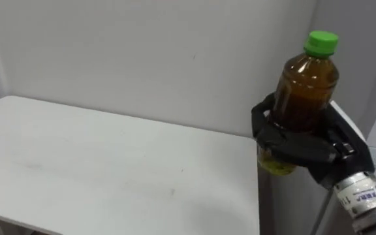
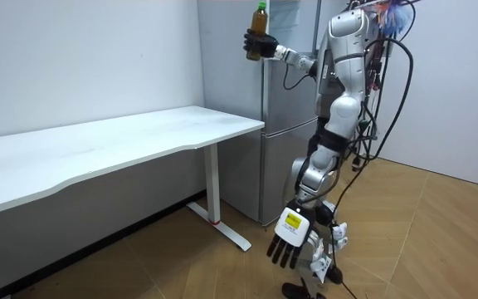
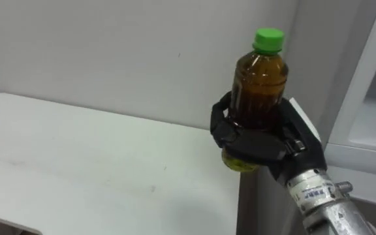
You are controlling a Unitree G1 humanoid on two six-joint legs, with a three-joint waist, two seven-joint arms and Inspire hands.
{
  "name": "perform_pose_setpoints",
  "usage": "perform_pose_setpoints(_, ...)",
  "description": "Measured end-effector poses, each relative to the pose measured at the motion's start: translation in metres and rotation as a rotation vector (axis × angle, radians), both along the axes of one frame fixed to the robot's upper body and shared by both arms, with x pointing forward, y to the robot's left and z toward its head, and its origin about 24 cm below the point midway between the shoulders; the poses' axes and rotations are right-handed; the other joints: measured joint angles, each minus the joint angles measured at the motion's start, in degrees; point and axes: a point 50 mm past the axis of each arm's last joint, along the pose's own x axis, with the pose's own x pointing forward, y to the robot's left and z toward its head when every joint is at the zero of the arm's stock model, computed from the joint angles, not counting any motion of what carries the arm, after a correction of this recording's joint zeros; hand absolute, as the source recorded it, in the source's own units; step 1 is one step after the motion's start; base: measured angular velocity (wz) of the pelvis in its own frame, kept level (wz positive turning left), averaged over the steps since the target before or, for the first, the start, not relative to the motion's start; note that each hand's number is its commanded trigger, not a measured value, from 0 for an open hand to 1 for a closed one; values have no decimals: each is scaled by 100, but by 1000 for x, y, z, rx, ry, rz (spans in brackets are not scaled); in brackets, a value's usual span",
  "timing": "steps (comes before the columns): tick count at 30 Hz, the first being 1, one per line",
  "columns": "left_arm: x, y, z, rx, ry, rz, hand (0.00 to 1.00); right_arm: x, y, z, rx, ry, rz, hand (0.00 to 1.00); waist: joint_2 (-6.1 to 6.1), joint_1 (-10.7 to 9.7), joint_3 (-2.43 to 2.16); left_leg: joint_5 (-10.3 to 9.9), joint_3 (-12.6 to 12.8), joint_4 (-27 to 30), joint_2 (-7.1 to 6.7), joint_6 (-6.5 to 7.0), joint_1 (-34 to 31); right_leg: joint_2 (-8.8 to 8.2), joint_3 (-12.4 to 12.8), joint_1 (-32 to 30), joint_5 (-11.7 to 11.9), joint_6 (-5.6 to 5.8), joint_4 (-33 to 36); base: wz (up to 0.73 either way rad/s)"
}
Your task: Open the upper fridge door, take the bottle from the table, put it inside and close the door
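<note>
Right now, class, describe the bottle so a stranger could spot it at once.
Find the tall grey fridge beside the white table. By its upper part, the robot's right hand grips a bottle: brown liquid, bright green cap, held aloft.

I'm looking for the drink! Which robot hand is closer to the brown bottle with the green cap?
Right. The right hand is curled round the brown green-capped plastic bottle, held high. The left hand hangs open by the robot's legs, far below it.

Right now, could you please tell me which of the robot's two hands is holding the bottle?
The right hand, raised beside the fridge, fingers curled round the green-capped bottle; the left hand hangs low, open and empty.
</note>
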Motion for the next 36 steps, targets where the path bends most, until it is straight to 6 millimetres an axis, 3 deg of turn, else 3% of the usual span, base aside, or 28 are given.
perform_pose_setpoints(10,-1,2,1,16,-8,22,0,-12,-10,29,-6,-123,-63,100,0,-206,-37,0,93,-16,15,0,27,-1,8,-43,9,-11,2,-5)
perform_pose_setpoints(17,-8,5,2,42,-18,52,0,-19,-30,44,-6,-196,-188,100,-13,-399,-45,-10,149,-16,32,2,66,21,152,-36,44,-10,1,-7)
perform_pose_setpoints(22,-11,5,3,46,-20,81,0,-21,-36,47,0,-209,-224,100,37,-484,-11,-43,251,-9,92,-18,81,54,167,-40,76,-44,7,-12)
perform_pose_setpoints(26,-12,4,2,59,-22,98,0,-25,-46,51,14,-228,-281,100,56,-609,-21,-45,270,-5,112,-24,71,70,164,-50,84,-57,7,-3)
perform_pose_setpoints(31,-12,0,1,54,-23,103,0,-34,-63,45,30,-205,-375,100,63,-623,-49,-43,289,-13,112,-26,122,71,165,-46,84,-57,14,-3)
perform_pose_setpoints(36,-12,0,1,54,-25,100,0,-37,-69,34,44,-158,-415,100,29,-677,-31,-46,297,-32,115,-27,109,70,155,-93,84,-57,20,-3)
